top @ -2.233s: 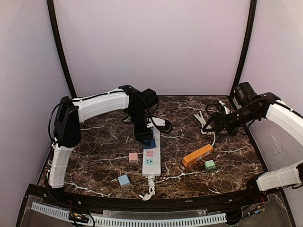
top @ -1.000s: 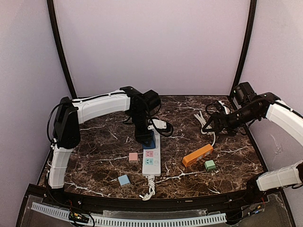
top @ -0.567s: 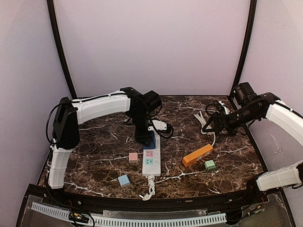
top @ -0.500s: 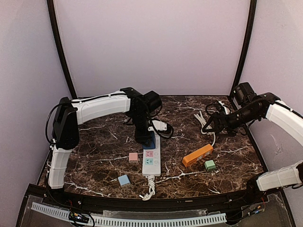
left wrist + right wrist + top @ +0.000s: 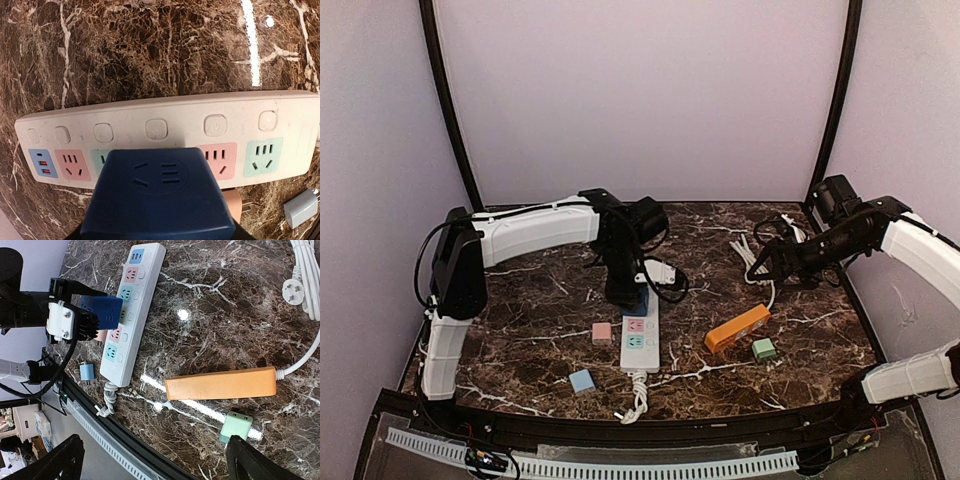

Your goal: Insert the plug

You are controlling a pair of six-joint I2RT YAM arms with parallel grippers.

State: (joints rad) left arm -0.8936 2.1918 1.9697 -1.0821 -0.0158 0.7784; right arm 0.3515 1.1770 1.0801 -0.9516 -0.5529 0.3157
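My left gripper (image 5: 623, 288) is shut on a dark blue plug (image 5: 157, 195) and holds it over the middle sockets of the white power strip (image 5: 165, 117). The plug hides the socket under it, so I cannot tell whether its pins are in. In the top view the blue plug (image 5: 638, 298) sits over the middle of the strip (image 5: 640, 340). In the right wrist view the plug (image 5: 102, 311) is over the strip (image 5: 135, 295). My right gripper (image 5: 155, 442) is open and empty, high above the table's right side (image 5: 772, 268).
An orange power strip (image 5: 737, 328) lies right of the white one, with a green plug (image 5: 764, 349) beside it. A pink plug (image 5: 602, 333) and a light blue plug (image 5: 582, 381) lie left of the white strip. White cable (image 5: 750, 255) is bundled at the back right.
My left wrist has shifted slightly right and turned, with the blue plug still held over the strip. The right arm has not moved.
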